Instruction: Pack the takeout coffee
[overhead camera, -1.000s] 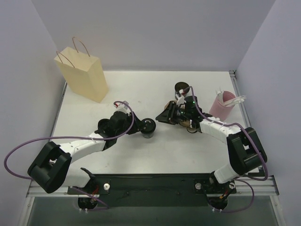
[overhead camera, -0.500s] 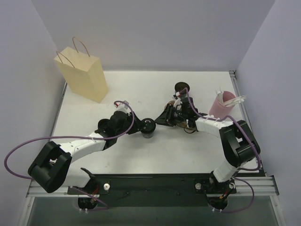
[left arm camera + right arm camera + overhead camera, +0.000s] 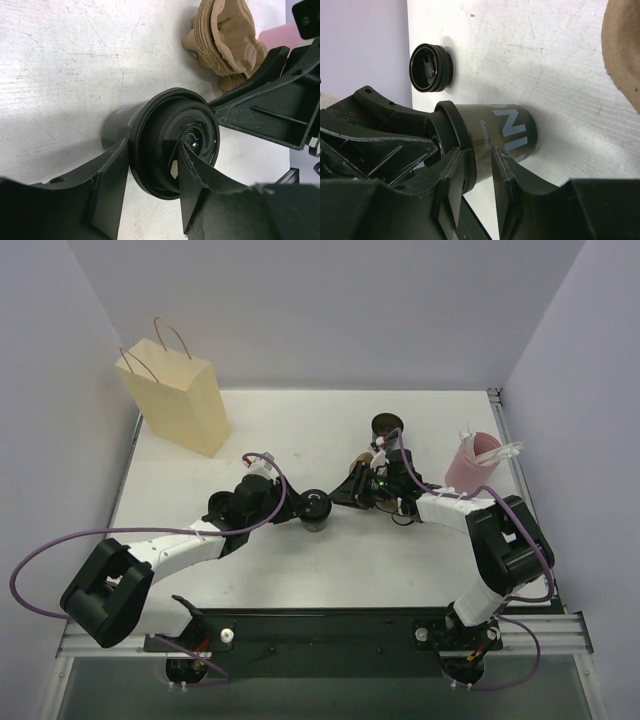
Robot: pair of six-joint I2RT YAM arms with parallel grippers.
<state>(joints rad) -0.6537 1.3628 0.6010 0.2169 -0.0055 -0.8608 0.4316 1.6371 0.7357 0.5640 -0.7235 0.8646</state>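
From above, both arms stretch inward across the white surface [image 3: 300,430] between lilac walls [image 3: 300,310], meeting at the lidded coffee cup [image 3: 317,507] mid-surface; the left wrist shows the left gripper [image 3: 152,150] with jaws clasping it; the right wrist shows the right gripper [image 3: 480,156] with jaws half-parted against its brown side, grip unclear.

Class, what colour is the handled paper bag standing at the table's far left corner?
Pale tan. The paper bag shows best in the top external view.
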